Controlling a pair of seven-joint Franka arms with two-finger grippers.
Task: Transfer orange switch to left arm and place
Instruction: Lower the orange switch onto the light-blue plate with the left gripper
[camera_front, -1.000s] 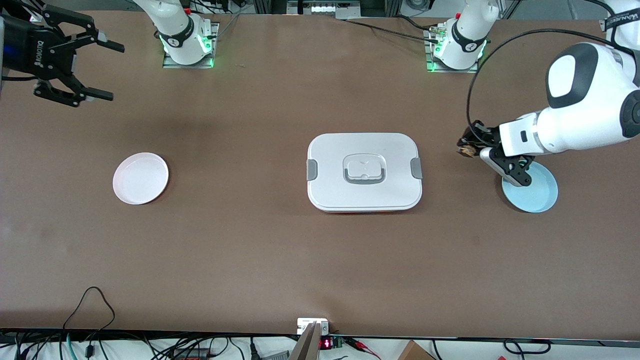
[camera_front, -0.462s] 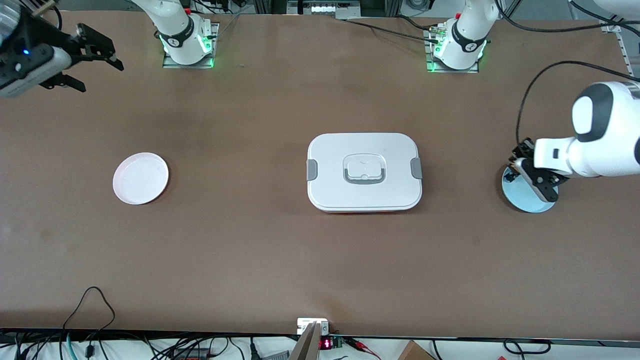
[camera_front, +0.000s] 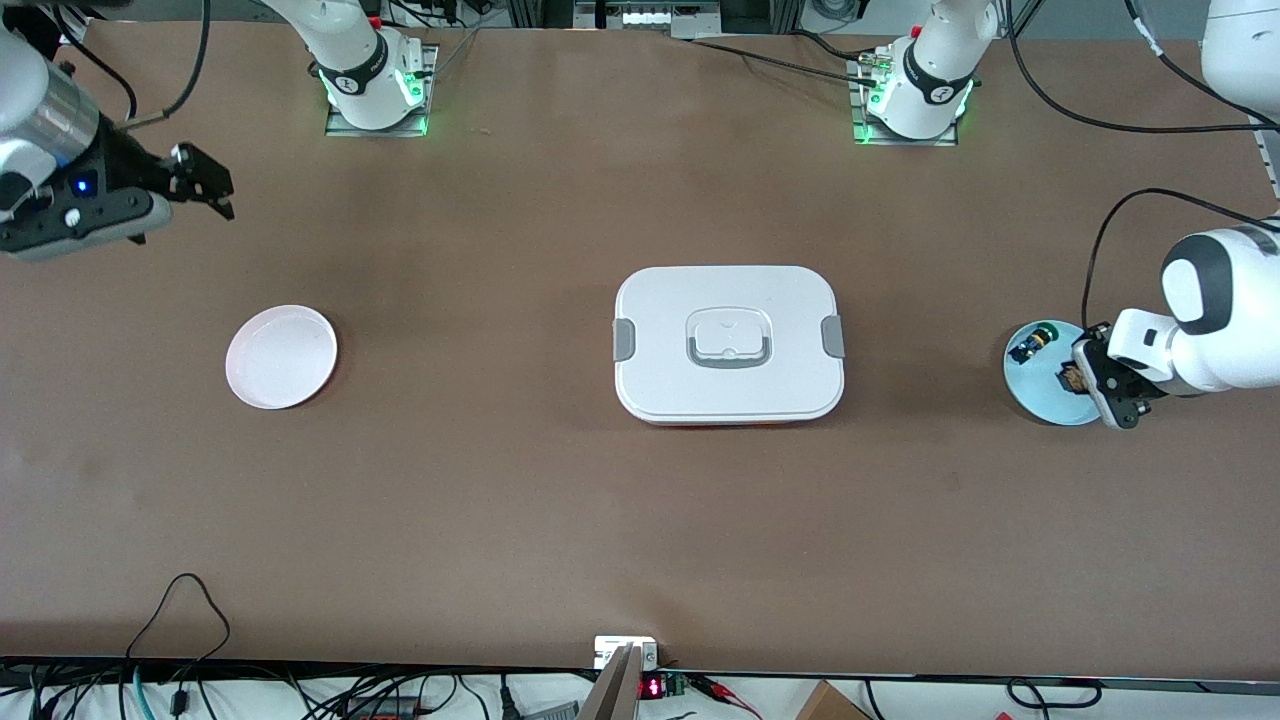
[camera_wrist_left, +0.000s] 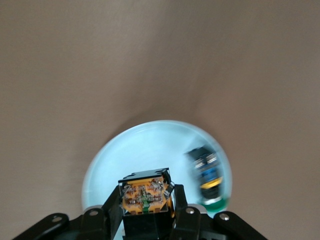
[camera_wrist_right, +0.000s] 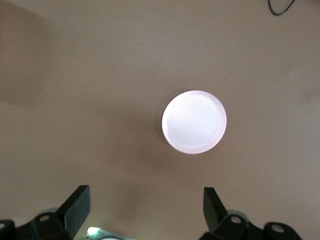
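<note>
My left gripper is shut on the orange switch, a black block with an orange-tan face, over the light blue plate at the left arm's end of the table. The left wrist view shows the switch clamped between both fingers above the plate. My right gripper is open and empty, up over bare table at the right arm's end; its fingers stand wide apart in the right wrist view. The white box sits at the table's middle, well apart from both grippers.
A small black piece with blue and yellow-green parts lies on the blue plate, also in the left wrist view. An empty white plate sits toward the right arm's end, seen in the right wrist view. Cables hang along the table edge nearest the camera.
My left gripper has lowered the switch over the blue plate. My right gripper has turned and shifted slightly toward the white plate, staying open.
</note>
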